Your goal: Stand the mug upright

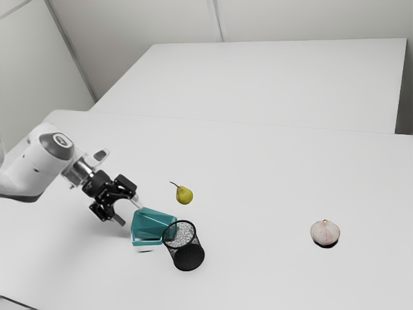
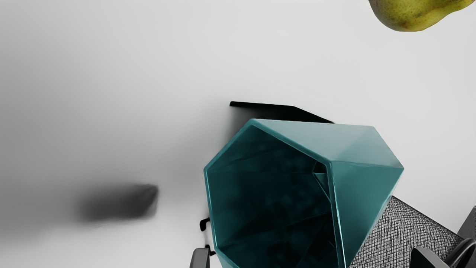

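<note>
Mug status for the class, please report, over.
Gripper open beside the mug. Mug on its side, mouth toward gripper. Black mesh cup close by, possibly in the way.

In the exterior view the light is bright, white and quite even, and the table looks pale grey. A wide, soft shadow lies on it near the arm, and a small dark one is close under the garlic. In the wrist view the light seems to come from above: the upper sides of the mug have a pale shine and its rim has thin bright lines, while its inside is deep and dark. Beside the mug is a black shadow with a hard edge; farther from it, a grey, smoky patch melts into the table.
</note>
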Robot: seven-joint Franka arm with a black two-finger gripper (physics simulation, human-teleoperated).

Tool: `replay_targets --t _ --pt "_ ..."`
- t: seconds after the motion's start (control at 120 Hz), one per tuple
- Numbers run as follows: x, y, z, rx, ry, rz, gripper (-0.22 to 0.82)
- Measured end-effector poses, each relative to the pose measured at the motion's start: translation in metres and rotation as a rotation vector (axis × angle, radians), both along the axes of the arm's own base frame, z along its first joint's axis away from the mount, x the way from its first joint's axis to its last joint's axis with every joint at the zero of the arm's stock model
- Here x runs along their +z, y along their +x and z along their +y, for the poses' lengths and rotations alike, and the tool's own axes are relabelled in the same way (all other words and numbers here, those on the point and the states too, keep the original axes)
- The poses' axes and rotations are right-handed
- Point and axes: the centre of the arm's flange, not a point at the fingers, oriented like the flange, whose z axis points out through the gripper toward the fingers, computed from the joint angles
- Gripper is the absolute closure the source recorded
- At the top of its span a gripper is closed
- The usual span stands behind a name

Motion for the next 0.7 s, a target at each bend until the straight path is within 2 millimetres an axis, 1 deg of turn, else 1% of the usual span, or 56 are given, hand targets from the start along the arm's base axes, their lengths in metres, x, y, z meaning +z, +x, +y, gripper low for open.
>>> replay_targets --t 0.075,0.133,0.333,0.358,0.392,0.442,0.508,0.55,0.617,0.7 --pt "-0.004 0.002 -0.005 -0.002 -0.009 -0.004 0.03" --pt "-0.006 0.004 -0.012 -0.01 -0.018 -0.008 0.03" --pt "-0.013 0.011 -0.054 -0.07 -0.049 -0.017 0.05" --pt "-0.013 0.012 -0.058 -0.076 -0.051 -0.019 0.07" --pt "-0.011 0.013 -0.061 -0.081 -0.053 -0.024 0.12" --pt "-0.005 0.014 -0.062 -0.083 -0.053 -0.04 0.24" --pt "0.008 0.016 -0.062 -0.088 -0.049 -0.074 0.41" --pt "0.017 0.017 -0.061 -0.089 -0.044 -0.094 0.49" --pt "0.025 0.018 -0.061 -0.091 -0.038 -0.116 0.58" --pt "0.032 0.022 -0.063 -0.099 -0.031 -0.135 0.66"
